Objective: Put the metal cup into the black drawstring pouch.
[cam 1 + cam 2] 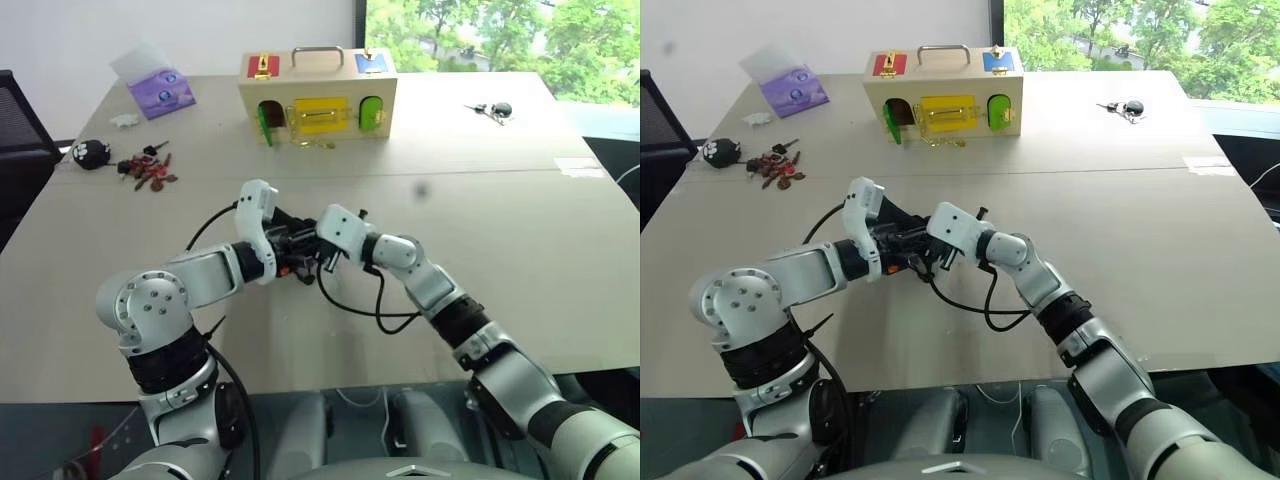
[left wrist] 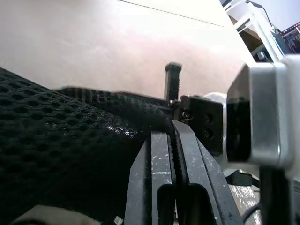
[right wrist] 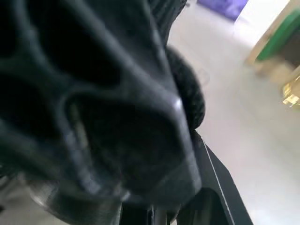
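Observation:
Over the middle of the table (image 1: pixel 520 250) both grippers meet at the black drawstring pouch (image 1: pixel 292 228), a bunched lump of black mesh fabric (image 2: pixel 56 140). My left gripper (image 1: pixel 298 256) is shut, its fingers (image 2: pixel 161 154) pinching the pouch's rolled edge. From the right, my right gripper (image 1: pixel 312 248) is shut and pressed against the same edge. I cannot tell whether it holds any fabric. The metal cup is hidden.
At the back stand a wooden latch box (image 1: pixel 318 98) and a purple packet (image 1: pixel 160 92). A black-and-white plush keychain (image 1: pixel 90 153) and red bits with keys (image 1: pixel 150 168) lie at the left. More keys (image 1: pixel 492 110) lie far right. A black cable (image 1: pixel 360 300) loops under the right wrist.

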### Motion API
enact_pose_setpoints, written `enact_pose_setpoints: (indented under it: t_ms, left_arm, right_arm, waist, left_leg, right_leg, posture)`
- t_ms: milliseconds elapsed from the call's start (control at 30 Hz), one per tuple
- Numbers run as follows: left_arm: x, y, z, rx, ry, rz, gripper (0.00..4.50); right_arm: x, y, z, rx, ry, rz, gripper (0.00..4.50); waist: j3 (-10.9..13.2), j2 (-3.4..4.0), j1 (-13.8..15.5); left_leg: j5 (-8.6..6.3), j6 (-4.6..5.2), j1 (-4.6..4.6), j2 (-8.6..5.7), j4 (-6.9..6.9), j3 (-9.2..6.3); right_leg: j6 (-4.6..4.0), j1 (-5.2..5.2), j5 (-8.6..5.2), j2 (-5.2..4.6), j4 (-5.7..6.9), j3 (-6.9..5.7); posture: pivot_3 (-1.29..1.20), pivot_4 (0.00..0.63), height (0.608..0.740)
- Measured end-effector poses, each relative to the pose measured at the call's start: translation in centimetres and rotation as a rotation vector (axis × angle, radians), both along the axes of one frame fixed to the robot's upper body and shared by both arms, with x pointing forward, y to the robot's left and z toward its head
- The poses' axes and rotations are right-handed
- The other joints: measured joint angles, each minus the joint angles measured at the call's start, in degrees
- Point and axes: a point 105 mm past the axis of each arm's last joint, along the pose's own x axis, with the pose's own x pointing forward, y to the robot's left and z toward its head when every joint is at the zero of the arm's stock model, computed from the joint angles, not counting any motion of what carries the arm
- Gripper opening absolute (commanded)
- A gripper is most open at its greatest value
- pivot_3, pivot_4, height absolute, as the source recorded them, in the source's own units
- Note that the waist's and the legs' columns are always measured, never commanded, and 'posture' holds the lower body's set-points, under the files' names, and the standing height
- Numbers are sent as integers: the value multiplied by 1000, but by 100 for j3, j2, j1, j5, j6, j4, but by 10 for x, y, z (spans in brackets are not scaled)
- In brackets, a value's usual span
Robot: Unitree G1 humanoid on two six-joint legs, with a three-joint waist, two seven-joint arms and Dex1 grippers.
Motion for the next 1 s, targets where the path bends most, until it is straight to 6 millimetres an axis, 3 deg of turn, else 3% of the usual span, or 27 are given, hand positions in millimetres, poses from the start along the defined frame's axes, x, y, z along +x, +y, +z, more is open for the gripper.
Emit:
enact_pose_setpoints:
  t_ms: [33, 100, 200, 267, 367, 433, 500, 567, 600, 667, 867, 967, 1000]
  left_arm:
    - [0, 0, 0, 2, -2, 1, 0]
    - [-1, -1, 5, 7, -32, 1, 0]
    - [-5, -5, 7, -8, -54, -12, 0]
    - [-6, -5, 7, -15, -70, -2, 0]
    - [-5, -7, 7, -36, -68, 8, 0]
    - [-5, -7, 7, -37, -66, 9, 0]
    - [-5, -7, 6, -38, -64, 11, 0]
    - [-3, -7, 7, -42, -74, 25, 0]
    - [-2, -10, 10, -60, -87, 25, 0]
    - [-1, -14, 11, -78, -96, 20, 0]
    - [2, -12, 18, -105, -140, 44, 0]
    - [2, -6, 20, -107, -162, 55, 0]
    - [1, -4, 20, -108, -172, 46, 0]
  right_arm:
    - [0, 2, -1, 29, 44, 0, 82]
    - [-1, 9, -1, 218, 305, 5, 82]
    - [7, 0, 3, 330, 444, -18, 82]
    - [10, 4, 7, 253, 334, -31, 82]
    - [13, 5, 17, -46, -139, -3, 82]
    - [14, 5, 18, -59, -205, 1, 82]
    - [14, 6, 16, -33, -176, 0, 82]
    - [16, 12, 14, 75, -28, -28, 82]
    - [20, 10, 13, 175, 134, -49, 82]
    - [22, 5, 11, 225, 230, -51, 82]
    - [22, 10, 22, 94, 27, -23, 82]
    - [18, 12, 23, 65, 34, 13, 1037]
    - [17, 12, 25, 54, 32, 24, 1538]
  waist:
    - [0, 0, -4]
    - [1, -1, 3]
    - [2, 0, 50]
    - [2, 1, 29]
    - [2, 0, 15]
    - [1, -1, 6]
    - [1, -2, -15]
    - [2, -2, -25]
    - [3, 0, -1]
    - [2, -1, 56]
    - [3, 0, 12]
    - [4, 0, -6]
    - [4, 0, -9]
  left_leg:
    - [0, 0, 0, 4, -1, 0]
    - [0, -1, -2, 10, -7, -1]
    - [0, 0, -4, -1, -9, -5]
    - [0, 0, -3, -11, -9, 0]
    - [0, 0, -1, -16, -14, 0]
    - [2, -4, -1, -11, -14, 2]
    - [3, -5, -1, -6, -16, 5]
    - [3, -6, 0, 7, -19, 7]
    - [4, -8, -2, 13, -21, 2]
    - [4, -7, -6, 5, -17, -10]
    - [4, -7, -3, -9, -20, -6]
    - [5, -9, -2, -6, -24, -2]
    - [5, -9, -2, -5, -26, -1]
  right_leg:
    - [0, 0, 0, 0, -2, 0]
    - [-1, -1, 0, -4, -4, -1]
    - [0, -1, 0, -20, -7, -9]
    - [0, -4, 0, -20, -5, -5]
    - [1, -8, 0, -17, -4, -8]
    - [0, -6, 0, -11, -4, -4]
    - [0, -7, 0, -8, -5, 0]
    - [-1, -9, 0, -5, -5, 3]
    - [-2, -8, 0, -7, -5, -1]
    - [-1, -2, 0, -15, -9, -11]
    - [-1, -5, 0, -14, -8, -10]
    - [-2, -9, 0, -9, -6, -5]
    - [-2, -11, 0, -8, -6, -4]
  posture:
    - [0, 150, 740]
    - [0, 150, 740]
    - [0, 150, 740]
    - [0, 150, 740]
    - [0, 150, 740]
    - [0, 150, 740]
    - [0, 150, 740]
    - [0, 150, 740]
    - [0, 150, 740]
    - [0, 150, 740]
    - [0, 150, 740]
    - [0, 150, 740]
    - [0, 150, 740]
